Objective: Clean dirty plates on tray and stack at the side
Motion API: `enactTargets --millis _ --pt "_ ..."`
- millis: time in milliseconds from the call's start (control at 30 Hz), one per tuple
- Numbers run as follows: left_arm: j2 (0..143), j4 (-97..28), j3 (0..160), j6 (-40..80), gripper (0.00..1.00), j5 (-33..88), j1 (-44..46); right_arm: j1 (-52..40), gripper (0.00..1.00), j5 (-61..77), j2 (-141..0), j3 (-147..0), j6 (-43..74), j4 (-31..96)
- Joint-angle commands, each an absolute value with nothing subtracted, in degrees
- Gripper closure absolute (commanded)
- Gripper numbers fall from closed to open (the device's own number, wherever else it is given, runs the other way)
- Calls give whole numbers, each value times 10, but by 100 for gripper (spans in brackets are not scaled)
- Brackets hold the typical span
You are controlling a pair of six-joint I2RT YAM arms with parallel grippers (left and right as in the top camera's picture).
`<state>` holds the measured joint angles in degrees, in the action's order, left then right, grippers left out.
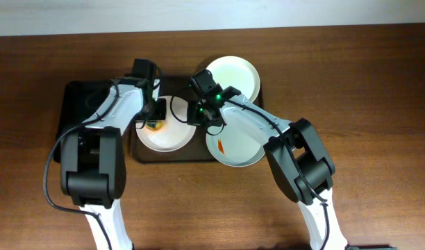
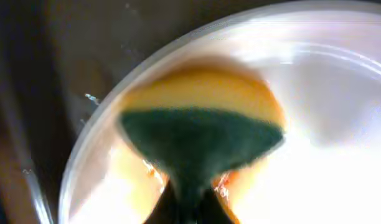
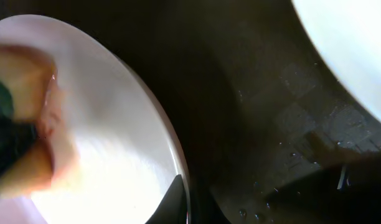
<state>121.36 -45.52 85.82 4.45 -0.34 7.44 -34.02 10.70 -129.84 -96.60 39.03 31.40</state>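
The dark brown tray (image 1: 176, 87) holds three white plates. My left gripper (image 1: 155, 122) is shut on a yellow and green sponge (image 2: 200, 124) and presses it on the left plate (image 1: 172, 137), beside an orange smear (image 2: 223, 182). My right gripper (image 1: 198, 114) is shut on this plate's right rim (image 3: 181, 168), one finger inside and one outside. A second plate (image 1: 235, 147) at the tray's front right bears an orange-red smear (image 1: 220, 146). A third plate (image 1: 233, 75) at the back right looks plain white.
A smaller black tray (image 1: 77, 111) lies to the left of the brown tray, under my left arm. Brown wooden table (image 1: 365, 83) surrounds both trays. Water drops (image 3: 265, 211) lie on the wet brown tray floor.
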Motion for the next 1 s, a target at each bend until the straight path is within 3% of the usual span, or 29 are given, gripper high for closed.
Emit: enactTargets --millis 0,100,267,400,500,567,667,700,833,900,967 --pt "1266 -559 856 -121 99 185 77 -340 96 109 -1306 -972 393 310" --pt "1267 -571 865 -176 99 216 75 -340 96 110 -1306 -972 393 310" --pt "1267 -413 865 41 99 45 45 -340 96 110 -1306 -972 393 310" --pt "1267 -462 865 124 99 -100 33 -340 96 110 -1306 -972 393 310" --pt "1266 -558 866 122 99 -69 36 -340 96 110 -1306 -972 393 310" --pt "1266 -595 868 79 99 31 37 -340 96 110 -1306 -972 393 310" --pt "1266 -550 868 -82 99 239 37 -340 96 112 -1306 -972 393 310" --pt "1266 -529 868 -87 99 255 37 -340 96 114 -1306 -972 393 310" --pt "1266 -429 867 49 99 186 37 -340 96 118 -1306 -972 393 310" --pt "1266 -434 868 135 99 76 36 -340 96 118 -1306 -972 393 310" --pt "1263 -464 889 174 99 41 36 -340 96 118 -1306 -972 392 310"
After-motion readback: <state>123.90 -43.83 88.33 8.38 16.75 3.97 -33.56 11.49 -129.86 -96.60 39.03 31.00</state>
